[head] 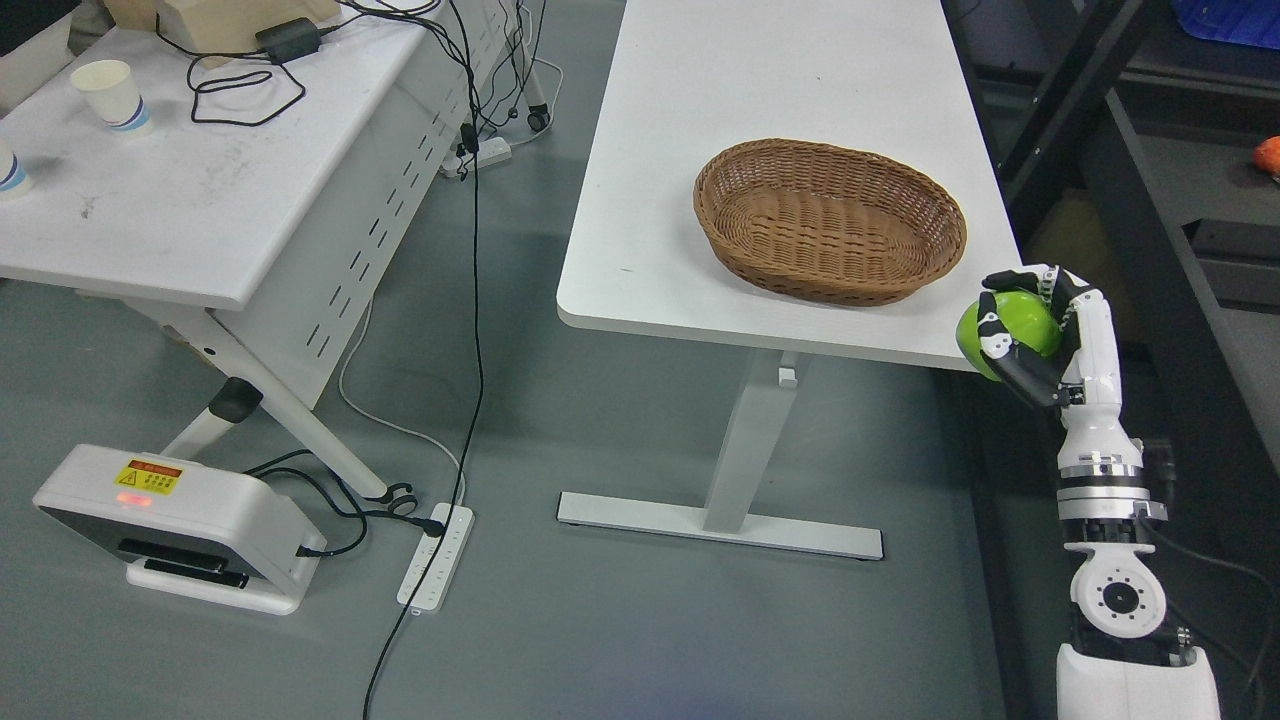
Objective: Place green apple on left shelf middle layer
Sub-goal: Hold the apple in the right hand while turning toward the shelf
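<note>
My right hand (1030,325) comes up from the lower right and is shut on a green apple (1020,320). It holds the apple in the air beside the near right corner of the white table (700,150). An empty brown wicker basket (830,220) stands on that table, just left of and behind the hand. A dark shelf unit (1190,180) runs along the right edge of the picture. The left arm is out of view.
A second white desk (200,180) at the left carries paper cups (112,95), a power adapter and cables. On the grey floor lie a white device (170,520), a power strip (435,555) and trailing cables. An orange object (1268,155) lies on the shelf at far right.
</note>
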### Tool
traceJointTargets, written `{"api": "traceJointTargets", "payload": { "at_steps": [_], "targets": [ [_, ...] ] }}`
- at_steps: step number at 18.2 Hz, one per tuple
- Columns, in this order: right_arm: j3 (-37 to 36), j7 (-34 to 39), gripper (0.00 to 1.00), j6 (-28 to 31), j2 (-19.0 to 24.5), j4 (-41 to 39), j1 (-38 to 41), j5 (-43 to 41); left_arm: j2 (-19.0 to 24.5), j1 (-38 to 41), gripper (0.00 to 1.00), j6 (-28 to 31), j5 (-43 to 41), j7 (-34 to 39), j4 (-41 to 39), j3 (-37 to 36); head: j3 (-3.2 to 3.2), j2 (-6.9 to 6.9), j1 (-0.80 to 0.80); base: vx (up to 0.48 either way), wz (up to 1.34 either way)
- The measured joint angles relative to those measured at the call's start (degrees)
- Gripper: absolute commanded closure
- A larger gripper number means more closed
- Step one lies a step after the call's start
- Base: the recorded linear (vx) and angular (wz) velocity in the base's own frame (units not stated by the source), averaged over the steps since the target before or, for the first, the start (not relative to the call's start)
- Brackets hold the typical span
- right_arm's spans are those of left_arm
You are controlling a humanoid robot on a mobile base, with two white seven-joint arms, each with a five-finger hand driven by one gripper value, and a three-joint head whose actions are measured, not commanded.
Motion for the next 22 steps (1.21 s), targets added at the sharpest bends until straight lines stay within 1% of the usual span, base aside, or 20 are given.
{"api": "traceJointTargets", "payload": {
  "at_steps": [10, 22],
  "targets": [
    [-0.06, 0.65, 0.97, -0.01, 0.15, -0.01, -0.14, 0.0, 0.0, 0.0, 0.0, 0.01, 0.0, 0.0, 0.0, 0.0, 0.0, 0.0, 0.0, -0.213, -0.23],
    [-0.05, 0.67, 0.97, -0.12, 0.23, 0.05, 0.0, 0.03, 0.0, 0.0, 0.0, 0.02, 0.0, 0.0, 0.0, 0.0, 0.0, 0.0, 0.0, -0.192, -0.64]
  ]
}}
